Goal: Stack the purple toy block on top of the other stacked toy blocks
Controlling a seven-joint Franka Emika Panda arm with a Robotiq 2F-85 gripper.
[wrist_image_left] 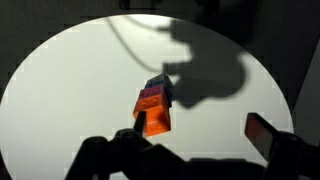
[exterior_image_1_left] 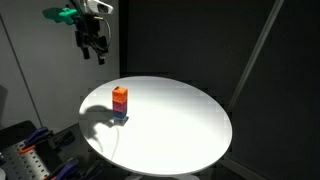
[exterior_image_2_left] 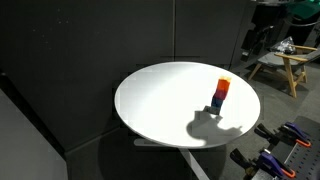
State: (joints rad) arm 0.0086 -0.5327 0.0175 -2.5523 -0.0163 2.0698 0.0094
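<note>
The orange toy block sits on top of the stack, above the magenta-pink cube and the dark blue cube, on the round white table. The stack also shows in the other exterior view. In the wrist view the orange block is nearest, with the pink cube and the blue cube below it. My gripper hangs high above the table's left side, apart from the stack. In the wrist view it is open and empty.
Dark curtains surround the table. Blue and orange clamps lie off the table's edge at lower left in an exterior view. A wooden armchair stands beyond the table. The arm's shadow falls beside the stack.
</note>
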